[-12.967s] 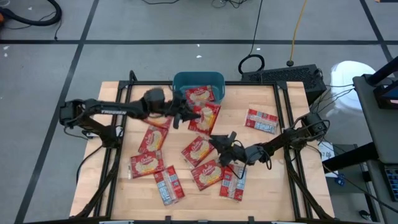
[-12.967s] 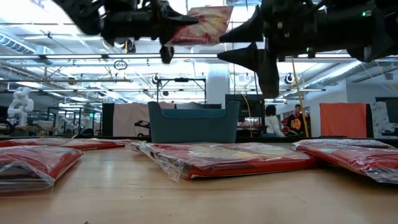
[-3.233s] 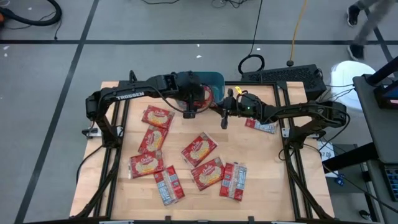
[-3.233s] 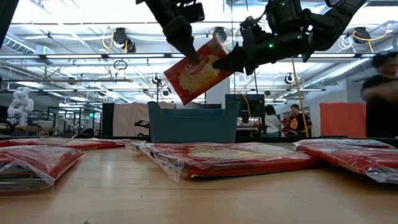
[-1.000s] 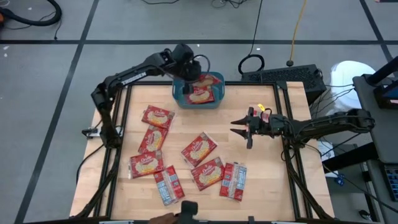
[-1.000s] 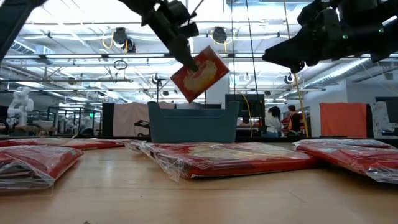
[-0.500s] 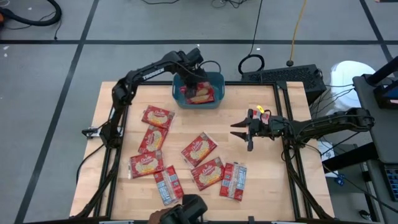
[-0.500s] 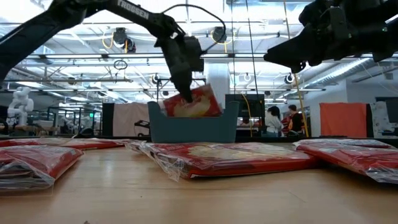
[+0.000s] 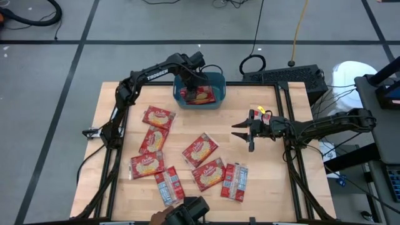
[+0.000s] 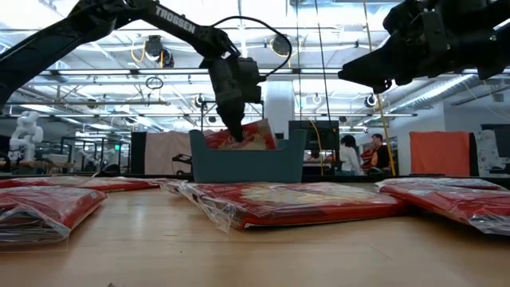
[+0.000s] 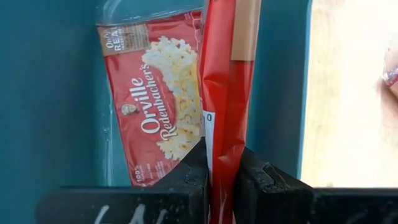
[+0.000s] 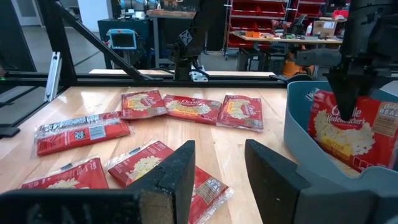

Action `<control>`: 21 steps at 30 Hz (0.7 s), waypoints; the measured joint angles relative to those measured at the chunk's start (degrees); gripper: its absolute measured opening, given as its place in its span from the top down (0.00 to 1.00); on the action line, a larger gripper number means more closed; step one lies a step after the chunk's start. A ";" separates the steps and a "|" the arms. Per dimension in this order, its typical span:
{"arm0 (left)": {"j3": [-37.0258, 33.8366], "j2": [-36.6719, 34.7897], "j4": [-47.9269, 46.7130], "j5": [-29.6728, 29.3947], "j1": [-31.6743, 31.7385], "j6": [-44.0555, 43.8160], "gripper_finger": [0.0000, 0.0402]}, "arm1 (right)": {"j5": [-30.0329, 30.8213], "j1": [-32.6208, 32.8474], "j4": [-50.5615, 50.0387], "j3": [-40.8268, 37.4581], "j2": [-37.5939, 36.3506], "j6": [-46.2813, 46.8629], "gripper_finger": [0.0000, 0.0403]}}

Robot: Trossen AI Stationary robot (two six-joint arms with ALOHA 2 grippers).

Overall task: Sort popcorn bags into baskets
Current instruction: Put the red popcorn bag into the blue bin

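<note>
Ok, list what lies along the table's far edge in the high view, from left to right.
Left arm → left tool, shut on a popcorn bag → teal basket → bare table corner.

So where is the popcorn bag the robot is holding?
In the high view, the held popcorn bag is inside the blue basket at the table's far edge, pinched by the left pincer.

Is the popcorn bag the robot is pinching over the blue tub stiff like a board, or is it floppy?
Probably bendy: the popcorn bag creases where the left gripper pinches it. It looks thin and light, hanging from one edge into the tub. Its shiny wrap may be slippery.
</note>
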 joint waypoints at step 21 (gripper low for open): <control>-0.02 0.39 8.50 -7.70 -1.14 -0.89 0.40 | -0.09 0.40 -0.44 0.00 0.01 0.20 0.67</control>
